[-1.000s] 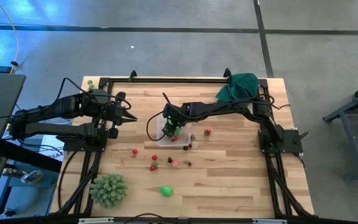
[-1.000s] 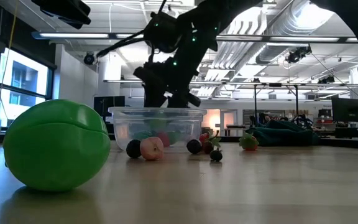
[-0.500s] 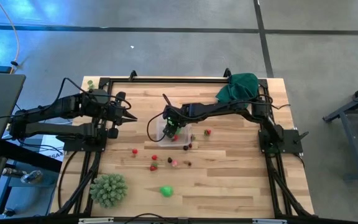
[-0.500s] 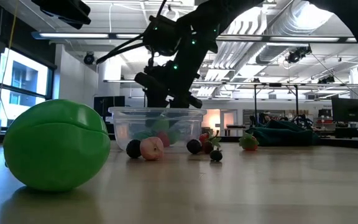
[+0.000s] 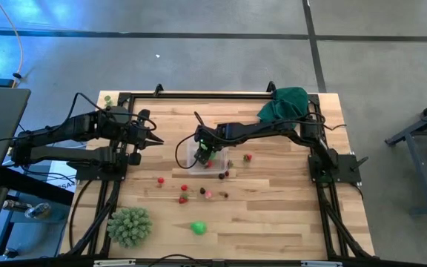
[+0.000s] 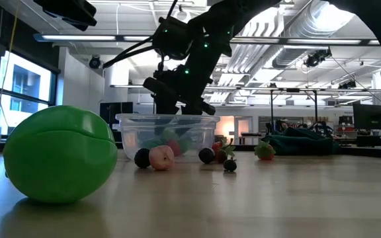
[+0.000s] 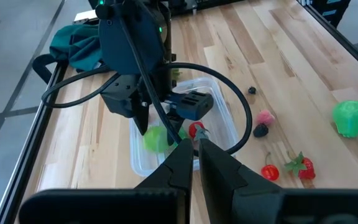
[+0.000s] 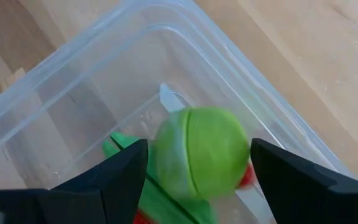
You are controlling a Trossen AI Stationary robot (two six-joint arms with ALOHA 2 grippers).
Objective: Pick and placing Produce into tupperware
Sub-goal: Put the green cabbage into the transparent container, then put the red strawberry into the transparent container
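The clear tupperware (image 5: 193, 159) stands mid-table and also shows in the low view (image 6: 167, 119). My right gripper (image 5: 204, 152) hangs open just over it, fingers pointing down (image 6: 176, 106). In the right wrist view a round bright-green fruit (image 8: 201, 155) lies inside the container's walls (image 8: 241, 62), between and below my open fingers. The left wrist view shows this green fruit (image 7: 156, 138) and a red piece (image 7: 196, 129) on the container's floor. My left gripper (image 5: 154, 141) is shut and empty at the table's left (image 7: 194, 146).
Loose produce lies on the table near the container: red pieces (image 5: 161, 179) (image 5: 184, 188) (image 5: 247, 157), a pink one (image 5: 208, 193), a dark one (image 5: 224, 194), and a bigger green fruit (image 5: 198, 228). A spiky pale-green ball (image 5: 130, 226) sits near left, a dark green cloth (image 5: 284, 102) far right.
My right gripper has sunk a little toward the tupperware and then stayed still over it. The container and the loose produce have kept their places.
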